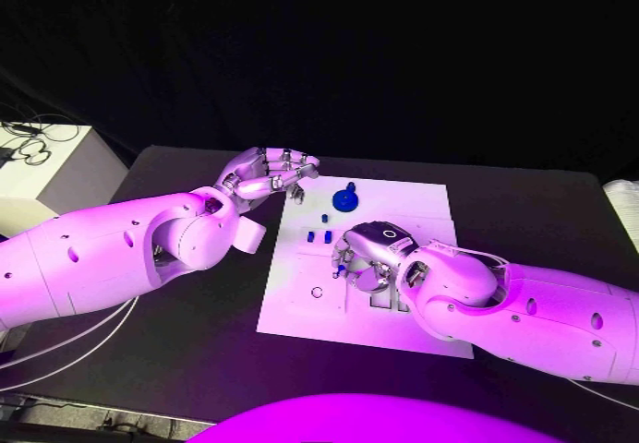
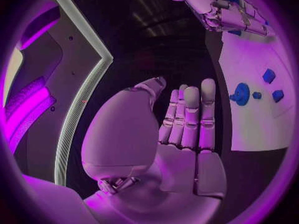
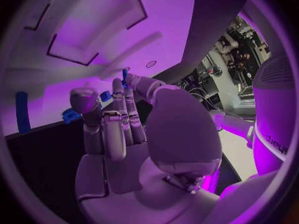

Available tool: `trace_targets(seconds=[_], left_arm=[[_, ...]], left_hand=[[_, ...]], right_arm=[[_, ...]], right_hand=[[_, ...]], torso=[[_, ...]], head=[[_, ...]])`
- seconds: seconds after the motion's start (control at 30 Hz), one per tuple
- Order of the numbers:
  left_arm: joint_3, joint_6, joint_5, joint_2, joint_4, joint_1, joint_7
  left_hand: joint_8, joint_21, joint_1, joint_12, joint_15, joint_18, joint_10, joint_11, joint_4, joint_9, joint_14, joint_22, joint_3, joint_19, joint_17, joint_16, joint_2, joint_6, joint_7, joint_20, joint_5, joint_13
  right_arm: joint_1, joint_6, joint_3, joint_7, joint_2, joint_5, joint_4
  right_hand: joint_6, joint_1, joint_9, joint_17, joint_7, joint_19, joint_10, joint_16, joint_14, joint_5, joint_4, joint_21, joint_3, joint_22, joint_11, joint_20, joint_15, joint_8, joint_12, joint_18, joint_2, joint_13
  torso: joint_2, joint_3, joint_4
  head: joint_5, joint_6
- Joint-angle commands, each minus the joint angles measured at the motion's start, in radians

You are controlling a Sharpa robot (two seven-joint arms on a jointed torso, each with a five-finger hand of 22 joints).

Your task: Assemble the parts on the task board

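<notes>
- Head view: white board (image 1: 400,198) lies mid-desk (image 1: 186,351), long side running away from the robot
- Left hand (image 1: 271,173) sits at the board's far left corner, fingers curled inward; nothing visible in them from here
- Right hand (image 1: 370,254) is over the middle of the board, fingers pointing down at it; a small blue piece (image 1: 338,271) shows at the fingertips, looks pinched
- Blue round gear-like part (image 1: 346,197) lies on the far part of the board, just beyond the right hand
- Small blue blocks (image 1: 316,236) sit near the board's left edge, between the gear and the right hand; a thin blue peg (image 1: 325,219) just beyond them
- Small ring mark (image 1: 317,293) on the board's near left area, apart from the parts
- White box (image 1: 60,171) with cables on top stands off the desk's far left corner

- Left wrist view: left hand (image 2: 187,119) has fingers side by side and fairly straight, palm bare, holding nothing
- Board (image 2: 255,109) lies beside the fingers, carrying the blue gear (image 2: 241,93) and two small blue blocks (image 2: 269,75) near it
- Right hand (image 2: 233,17) shows over the board's far side, a blue bit under its fingers

- Right wrist view: right hand (image 3: 124,119) fingers bent forward, thin blue piece (image 3: 124,77) standing at the fingertips, apparently held between them
- Blue peg (image 3: 22,112) and a blue block (image 3: 70,116) lie on the board (image 3: 56,94) past the fingers
</notes>
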Motion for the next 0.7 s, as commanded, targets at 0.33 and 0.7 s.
trace_targets(seconds=[0.33,0.7], left_arm=[[0.001,0.008,0.001,0.003,-0.006,0.000,-0.004],[0.001,0.008,0.000,0.004,-0.009,0.000,-0.007]], left_hand=[[-0.005,0.004,0.008,-0.005,0.008,0.011,-0.004,0.004,0.005,-0.001,0.002,0.001,-0.004,0.005,0.000,0.005,-0.004,-0.008,0.001,0.000,0.005,-0.001],[-0.005,0.004,0.008,-0.005,0.008,0.011,-0.004,0.004,0.005,-0.001,0.002,0.001,-0.004,0.005,0.000,0.005,-0.004,-0.008,0.001,0.000,0.005,-0.001]], right_arm=[[-0.006,0.009,0.000,-0.007,0.015,-0.048,-0.005],[-0.008,0.011,-0.001,-0.006,0.021,-0.057,-0.008]], right_hand=[[-0.002,-0.007,0.002,0.108,0.003,-0.004,0.006,0.007,0.071,0.003,-0.004,-0.002,-0.005,0.001,-0.005,0.000,-0.001,0.002,0.002,-0.017,0.001,0.000],[-0.004,-0.009,0.003,0.111,0.004,-0.005,0.005,0.008,0.072,0.004,-0.005,-0.003,-0.006,0.001,-0.005,0.000,-0.001,0.001,0.002,-0.017,-0.002,0.000]], torso=[[0.000,0.0004,0.0010],[0.001,0.0001,0.0004]], head=[[-0.004,-0.002],[-0.003,-0.005]])
